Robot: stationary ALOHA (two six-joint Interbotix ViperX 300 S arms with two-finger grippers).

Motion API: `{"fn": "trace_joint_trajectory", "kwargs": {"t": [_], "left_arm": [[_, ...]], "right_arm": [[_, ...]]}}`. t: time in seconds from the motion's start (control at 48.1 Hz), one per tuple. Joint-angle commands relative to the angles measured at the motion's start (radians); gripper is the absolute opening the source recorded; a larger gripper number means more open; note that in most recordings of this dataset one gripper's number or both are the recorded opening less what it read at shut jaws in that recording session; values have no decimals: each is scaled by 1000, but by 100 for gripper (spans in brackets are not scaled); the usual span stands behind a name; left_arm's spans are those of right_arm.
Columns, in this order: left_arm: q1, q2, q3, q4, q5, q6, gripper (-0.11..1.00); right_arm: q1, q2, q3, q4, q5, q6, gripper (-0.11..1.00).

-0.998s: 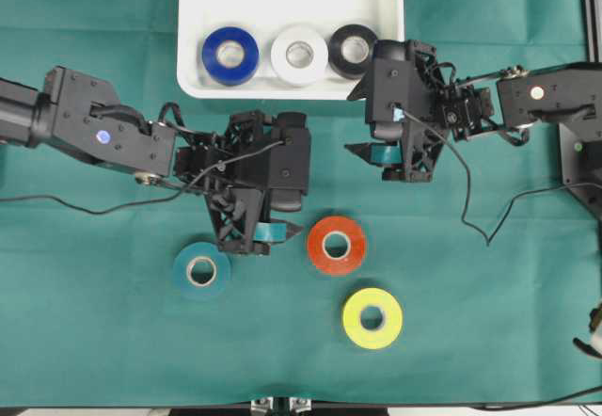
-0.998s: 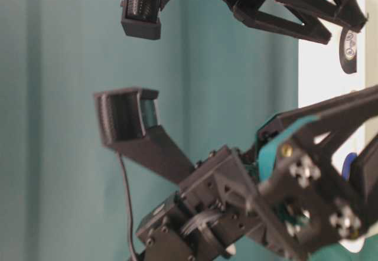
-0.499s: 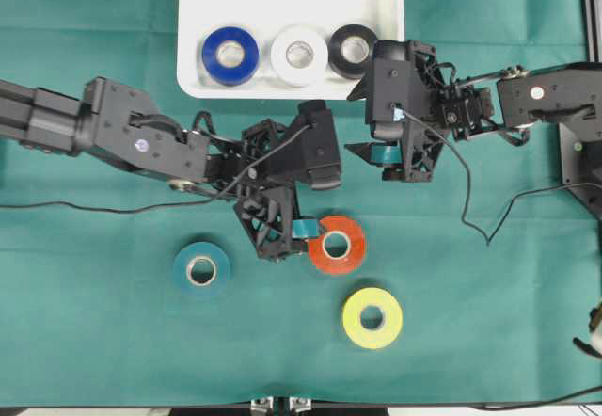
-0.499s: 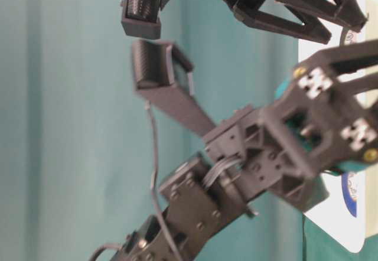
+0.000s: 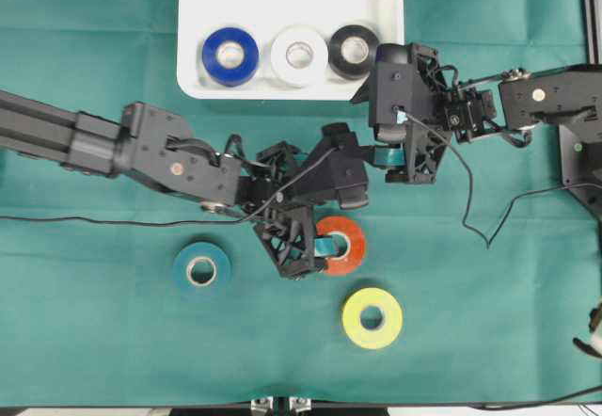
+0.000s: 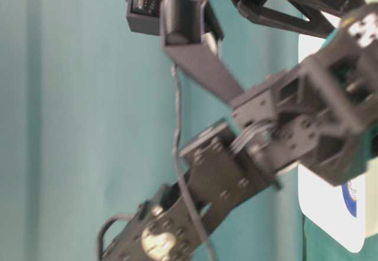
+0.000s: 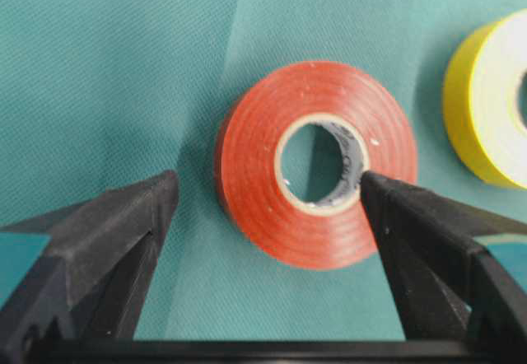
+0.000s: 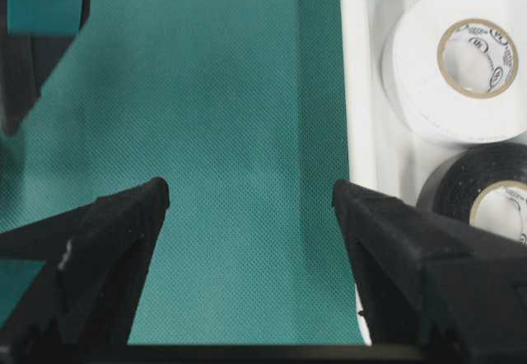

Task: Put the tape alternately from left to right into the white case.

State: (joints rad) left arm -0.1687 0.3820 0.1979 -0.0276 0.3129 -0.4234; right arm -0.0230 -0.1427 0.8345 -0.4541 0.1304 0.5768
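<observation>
The white case (image 5: 193,21) at the top holds blue tape (image 5: 230,56), white tape (image 5: 299,55) and black tape (image 5: 354,49) in a row. On the green cloth lie red-orange tape (image 5: 350,247), teal tape (image 5: 201,269) and yellow tape (image 5: 372,317). My left gripper (image 5: 315,247) hangs open over the red-orange roll (image 7: 255,158): one finger stands left of the roll, the other over its core. My right gripper (image 8: 251,195) is open and empty above cloth, beside the case rim (image 8: 354,92).
A cable (image 5: 470,218) trails over the cloth beside the right arm. The yellow roll (image 7: 486,100) lies close to the red-orange one. In the right wrist view the white roll (image 8: 461,59) and black roll (image 8: 486,199) sit just inside the case.
My left arm has swung right, from beside the teal roll to over the red-orange roll. Its jaws stay equally wide. The right arm has barely moved.
</observation>
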Motion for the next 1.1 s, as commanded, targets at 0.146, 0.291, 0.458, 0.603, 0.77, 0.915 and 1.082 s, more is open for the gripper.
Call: {"fn": "trace_joint_trajectory", "kwargs": {"t": [0.146, 0.291, 0.458, 0.603, 0.77, 0.915, 1.082], "left_arm": [[-2, 23, -72, -2, 43, -9, 56], [11, 43, -71, 0, 63, -11, 56], [25, 60, -77, 2, 63, -11, 55], [25, 58, -77, 2, 63, -11, 55], [21, 57, -77, 2, 78, -11, 48], [20, 54, -77, 2, 130, -6, 12], [20, 44, -77, 3, 163, -2, -2]], "right_arm": [[2, -21, -6, 2, -14, 2, 85], [3, -21, -6, 2, -31, 2, 85], [3, -21, -3, 2, -44, 2, 85], [3, -21, 0, 2, -43, 2, 85], [3, -21, -2, 2, -44, 2, 85], [3, -21, -3, 3, -44, 3, 85], [3, -21, -3, 3, -44, 3, 85]]}}
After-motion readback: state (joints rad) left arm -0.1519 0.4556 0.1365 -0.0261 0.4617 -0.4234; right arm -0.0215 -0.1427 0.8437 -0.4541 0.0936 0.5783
